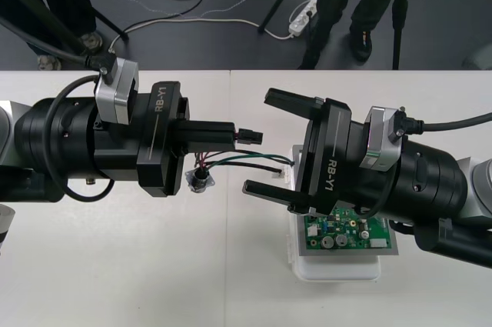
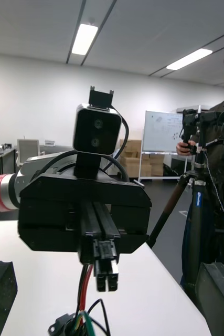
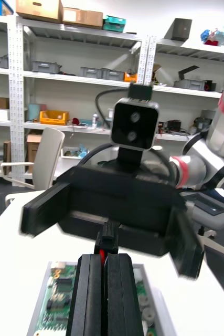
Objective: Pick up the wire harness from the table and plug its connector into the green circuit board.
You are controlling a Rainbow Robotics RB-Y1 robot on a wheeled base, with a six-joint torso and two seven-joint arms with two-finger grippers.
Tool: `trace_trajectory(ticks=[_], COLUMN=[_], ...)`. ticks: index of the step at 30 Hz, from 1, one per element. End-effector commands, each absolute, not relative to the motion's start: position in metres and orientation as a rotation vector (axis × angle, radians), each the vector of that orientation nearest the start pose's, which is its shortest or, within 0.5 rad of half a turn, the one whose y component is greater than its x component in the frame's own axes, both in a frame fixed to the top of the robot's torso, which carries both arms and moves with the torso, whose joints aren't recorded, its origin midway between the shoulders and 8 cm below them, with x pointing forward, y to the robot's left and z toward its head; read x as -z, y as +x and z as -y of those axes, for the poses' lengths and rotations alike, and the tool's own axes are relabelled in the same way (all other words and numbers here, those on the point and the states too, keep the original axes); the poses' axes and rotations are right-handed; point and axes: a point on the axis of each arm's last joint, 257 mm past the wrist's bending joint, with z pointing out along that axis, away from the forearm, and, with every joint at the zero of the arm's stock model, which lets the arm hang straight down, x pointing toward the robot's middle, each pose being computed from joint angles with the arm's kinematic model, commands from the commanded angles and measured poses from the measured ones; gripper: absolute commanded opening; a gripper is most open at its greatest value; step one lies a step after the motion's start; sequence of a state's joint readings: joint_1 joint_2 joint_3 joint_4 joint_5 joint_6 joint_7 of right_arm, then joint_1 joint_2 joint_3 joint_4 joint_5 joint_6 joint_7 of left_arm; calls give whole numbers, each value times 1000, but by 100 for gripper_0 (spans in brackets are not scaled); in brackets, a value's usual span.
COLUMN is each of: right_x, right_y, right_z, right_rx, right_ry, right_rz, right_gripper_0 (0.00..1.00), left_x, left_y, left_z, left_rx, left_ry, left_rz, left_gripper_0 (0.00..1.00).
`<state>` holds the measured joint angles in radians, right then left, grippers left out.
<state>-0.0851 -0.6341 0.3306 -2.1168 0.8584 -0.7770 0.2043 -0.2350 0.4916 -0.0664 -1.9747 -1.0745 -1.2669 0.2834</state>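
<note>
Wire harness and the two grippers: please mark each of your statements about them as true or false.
1. The left gripper is shut on the wire harness at its plug. True.
2. The plug sits in the green circuit board. False: it is held in the air, apart from the board.
3. The right gripper is open. True.
4. The metal socket lies on the board. False: it is off the board, at the harness's other end, near the left gripper.
</note>
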Motion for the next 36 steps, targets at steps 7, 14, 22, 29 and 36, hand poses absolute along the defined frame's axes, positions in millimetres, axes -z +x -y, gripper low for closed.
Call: trace_trajectory(ticks=[7, 14, 22, 29, 36], right_x=[28, 47, 70, 88, 109], right_y=[300, 307, 309, 312, 307], right_z=[30, 51, 74, 102, 151], right_rx=[-904, -854, -792, -658, -532], right_ry=[-1193, -1294, -1404, -1517, -1638], right_rz=[-970, -1113, -1278, -1390, -1526], right_gripper_0=[100, 100, 100, 100, 100], left_x=[65, 97, 129, 153, 179], left_y=[308, 317, 327, 342, 356], left_z=[-56, -77, -104, -129, -151], left_rx=[1073, 1065, 1077, 1013, 982], left_ry=[1351, 1370, 1365, 1353, 1305], left_rz=[-856, -875, -962, -1016, -1091], left_gripper_0=[0, 0, 0, 0, 0])
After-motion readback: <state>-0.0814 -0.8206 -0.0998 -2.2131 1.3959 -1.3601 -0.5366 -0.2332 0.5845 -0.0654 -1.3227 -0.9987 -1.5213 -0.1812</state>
